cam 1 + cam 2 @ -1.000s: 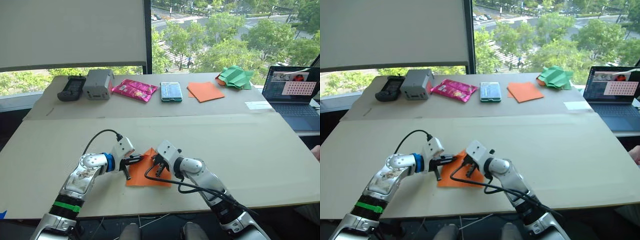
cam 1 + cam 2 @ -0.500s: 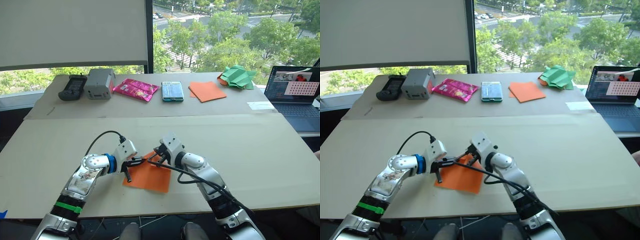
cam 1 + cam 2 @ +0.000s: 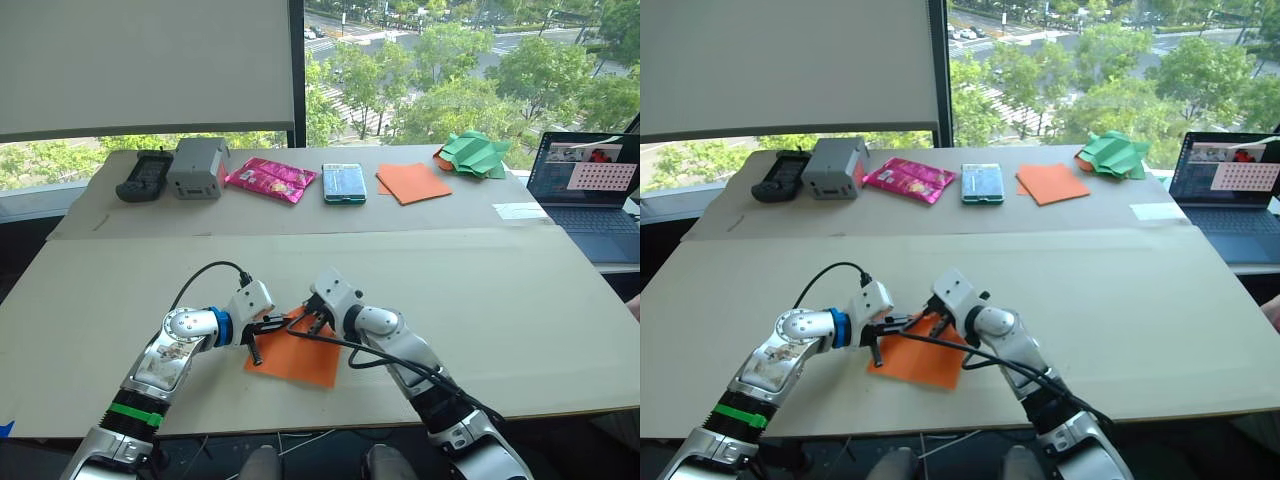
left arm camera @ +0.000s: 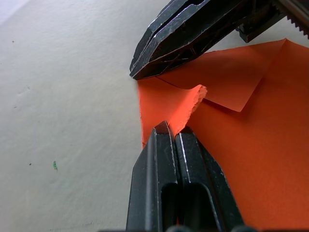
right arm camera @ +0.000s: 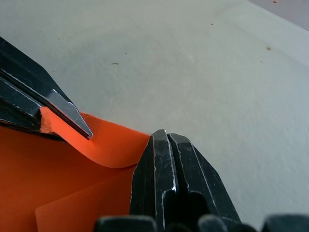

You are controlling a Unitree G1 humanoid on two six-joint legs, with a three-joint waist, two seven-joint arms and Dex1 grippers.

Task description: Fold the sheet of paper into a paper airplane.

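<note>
The sheet of paper (image 3: 300, 357) lies flat and bright orange near the table's front edge, with a folded-over flap (image 4: 227, 82) at its far corner. My left gripper (image 3: 277, 325) is shut on a curled bit of the sheet's far left edge (image 4: 186, 104), lifting it slightly. My right gripper (image 3: 316, 318) is shut, and its fingertips (image 5: 166, 145) rest on the sheet's far corner, a finger's width from the left gripper's fingers (image 5: 58, 113). The two grippers point toward each other over that corner.
On the back table stand a black device (image 3: 143, 175), a grey box (image 3: 196, 167), a pink packet (image 3: 270, 179), a teal case (image 3: 342, 183), a smooth orange paper (image 3: 412, 183) and a green paper heap (image 3: 473, 154). A laptop (image 3: 588, 190) sits at the right.
My right gripper has moved only a little at the sheet's far corner, close to the left gripper. The left gripper has kept its hold in place.
</note>
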